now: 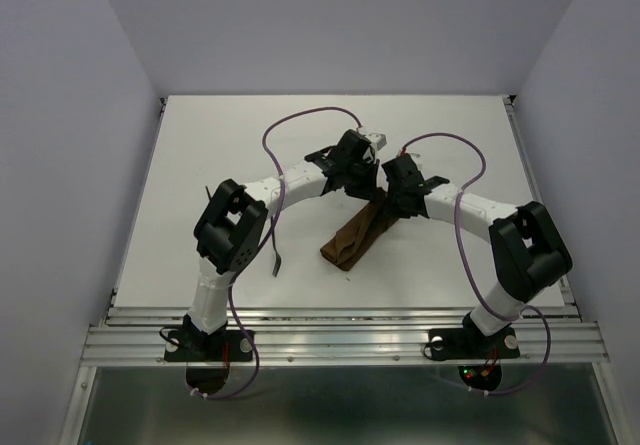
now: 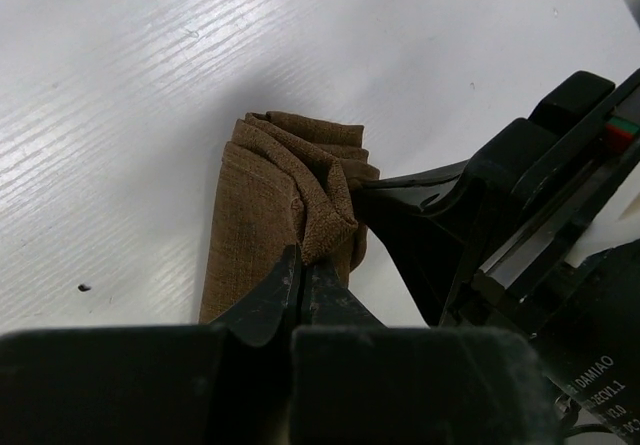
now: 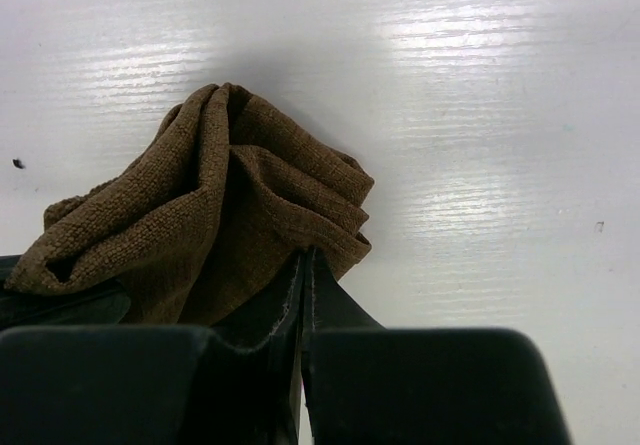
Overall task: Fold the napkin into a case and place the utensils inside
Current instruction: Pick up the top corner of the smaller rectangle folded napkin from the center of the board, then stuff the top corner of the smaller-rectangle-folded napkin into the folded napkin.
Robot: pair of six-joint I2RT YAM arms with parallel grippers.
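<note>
On table [image 1: 200, 145] — utensil [image 1: 277, 261], overhead only, napkin [image 1: 358, 237] pinched

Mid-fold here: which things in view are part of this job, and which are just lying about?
Job: napkin, folded narrow, its far end pinched by the left hand and the right hand; thin dark utensil beside the left arm.
Just lying about: small dark speck on the white table; the purple cables belong to the arms.

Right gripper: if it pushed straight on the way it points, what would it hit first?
The napkin: the right gripper has its closed fingertips pinched on the bunched brown cloth. Past the cloth lies the white table, though depth is hard to judge.
</note>
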